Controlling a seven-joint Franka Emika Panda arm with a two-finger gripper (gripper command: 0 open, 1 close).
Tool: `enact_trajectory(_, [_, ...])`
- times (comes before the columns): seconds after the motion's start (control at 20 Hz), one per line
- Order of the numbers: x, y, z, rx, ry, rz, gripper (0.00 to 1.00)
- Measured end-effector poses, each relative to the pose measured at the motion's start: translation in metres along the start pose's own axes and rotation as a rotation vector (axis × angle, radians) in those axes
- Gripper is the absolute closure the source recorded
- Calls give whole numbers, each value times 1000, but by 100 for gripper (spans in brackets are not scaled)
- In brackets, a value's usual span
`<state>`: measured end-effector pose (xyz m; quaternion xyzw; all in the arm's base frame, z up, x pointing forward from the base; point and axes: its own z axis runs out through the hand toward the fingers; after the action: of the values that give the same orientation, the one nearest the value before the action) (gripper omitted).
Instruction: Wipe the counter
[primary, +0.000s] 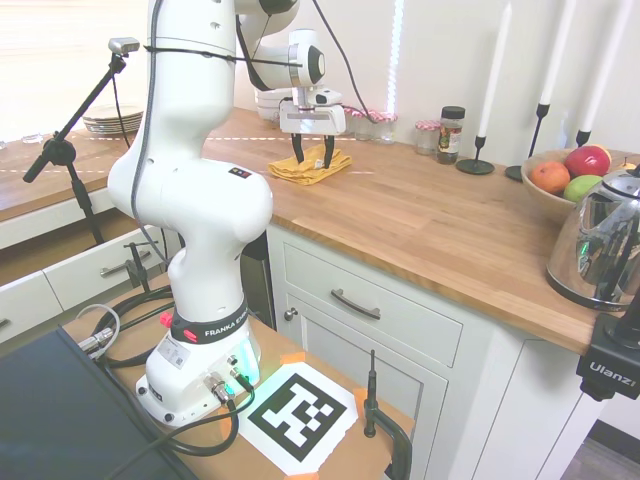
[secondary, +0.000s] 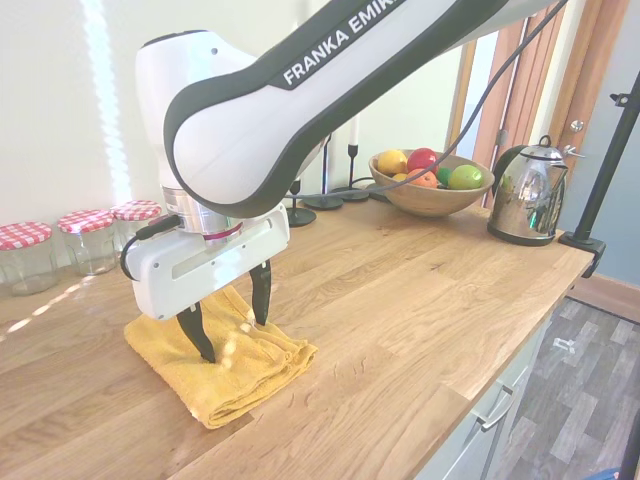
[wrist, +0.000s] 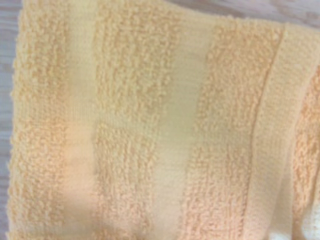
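Observation:
A folded yellow towel (primary: 312, 169) (secondary: 225, 365) lies flat on the warm-brown wooden counter (primary: 430, 225) (secondary: 420, 290). My gripper (primary: 313, 156) (secondary: 233, 330) hangs straight down over the towel, open, with one dark fingertip on each side of its middle and resting at or just above the cloth. Nothing is held between the fingers. The wrist view is filled with the towel's terry weave (wrist: 150, 125), with a sliver of wood at the top edge.
Three glass jars with red checked lids (secondary: 75, 240) stand at the wall behind the towel. Black candlesticks (primary: 478, 160), a wooden fruit bowl (primary: 560, 185) (secondary: 430, 190) and a steel kettle (primary: 605, 245) (secondary: 528, 195) are further along. Stacked plates (primary: 112, 120) sit at the counter's far end.

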<state>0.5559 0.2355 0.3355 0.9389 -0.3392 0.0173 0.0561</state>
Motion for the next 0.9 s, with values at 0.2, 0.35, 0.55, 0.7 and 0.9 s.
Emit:
enact_trajectory(0.2, [1,0,0,0,-1,2,100])
enact_trajectory(0.35, [1,0,0,0,-1,2,100])
enact_trajectory(0.55, [1,0,0,3,-1,2,100])
enact_trajectory(0.7, [1,0,1,6,-1,4,100])
enact_trajectory(0.9, [4,0,1,9,0,6,100])
